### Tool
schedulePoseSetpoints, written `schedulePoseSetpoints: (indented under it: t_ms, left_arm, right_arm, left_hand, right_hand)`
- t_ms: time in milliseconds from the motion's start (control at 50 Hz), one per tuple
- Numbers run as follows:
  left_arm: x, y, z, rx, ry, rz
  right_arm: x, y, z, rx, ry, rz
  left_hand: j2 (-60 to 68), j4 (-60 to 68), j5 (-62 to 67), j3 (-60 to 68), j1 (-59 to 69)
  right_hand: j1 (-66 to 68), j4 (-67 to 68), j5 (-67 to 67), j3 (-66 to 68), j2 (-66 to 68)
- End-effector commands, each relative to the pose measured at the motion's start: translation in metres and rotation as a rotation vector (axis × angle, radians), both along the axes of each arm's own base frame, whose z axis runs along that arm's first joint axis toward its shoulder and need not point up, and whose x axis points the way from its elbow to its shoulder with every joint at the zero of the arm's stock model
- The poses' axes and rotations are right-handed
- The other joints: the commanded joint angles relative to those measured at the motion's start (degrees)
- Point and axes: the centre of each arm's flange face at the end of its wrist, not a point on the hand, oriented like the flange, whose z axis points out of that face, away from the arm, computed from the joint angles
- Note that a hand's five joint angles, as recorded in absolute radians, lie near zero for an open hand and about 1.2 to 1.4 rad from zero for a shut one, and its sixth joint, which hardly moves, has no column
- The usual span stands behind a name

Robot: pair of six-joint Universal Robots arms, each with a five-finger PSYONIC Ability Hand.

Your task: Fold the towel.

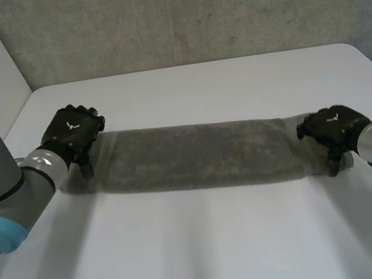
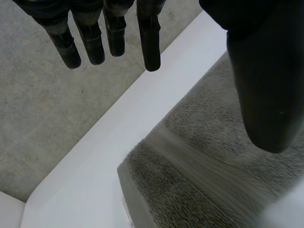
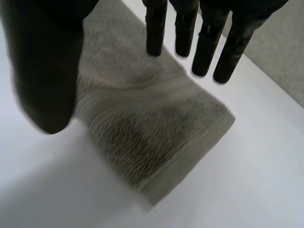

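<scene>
A white counter (image 1: 208, 247) stands against a rough grey concrete wall (image 1: 189, 14). The grey towel (image 1: 195, 155) lies mid-counter as a long folded strip, its long axis running from one arm across to the other. The left robot hand (image 1: 72, 131) is at its left end and the right robot hand (image 1: 333, 127) at its right end. Both are spread wide, fingers straight, gripping nothing. The white mark on the back of each is too small to read.
</scene>
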Motion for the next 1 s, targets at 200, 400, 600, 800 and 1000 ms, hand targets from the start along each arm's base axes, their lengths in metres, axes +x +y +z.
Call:
schedulePoseSetpoints:
  t_ms: [200,400,600,800,1000]
  left_arm:
    - [0.003,0.017,-0.001,0.001,0.002,-0.002]
    - [0.004,0.015,0.004,-0.016,0.008,0.001]
    - [-0.001,0.018,0.004,-0.021,0.009,-0.014]
    - [-0.001,0.02,0.003,-0.016,0.009,-0.012]
    - [0.0,0.019,0.002,-0.012,0.008,-0.012]
  right_arm:
    - [-0.016,-0.015,-0.042,-0.014,0.017,-0.068]
    - [-0.051,-0.03,-0.04,-0.03,0.054,-0.138]
    - [-0.054,-0.022,-0.035,-0.028,0.024,-0.118]
    - [-0.053,-0.024,-0.032,-0.061,0.008,-0.105]
    - [-0.056,-0.034,-0.045,-0.068,0.02,-0.104]
  left_hand:
    - [-3.66,-3.79,-2.62,-3.45,-4.26]
    - [-3.66,-3.79,-2.62,-3.45,-4.26]
    - [-3.66,-3.79,-2.62,-3.45,-4.26]
    - [-3.66,-3.79,-2.62,-3.45,-4.26]
    - [-3.66,-3.79,-2.62,-3.45,-4.26]
  right_hand:
    - [53.84,53.77,53.1,53.51,53.33]
    - [56.61,56.54,55.87,56.28,56.11]
    - [-1.69,-1.76,-2.43,-2.02,-2.2]
    - [0.15,0.08,-0.59,-0.18,-0.36]
    - [24.48,24.41,23.74,24.15,23.98]
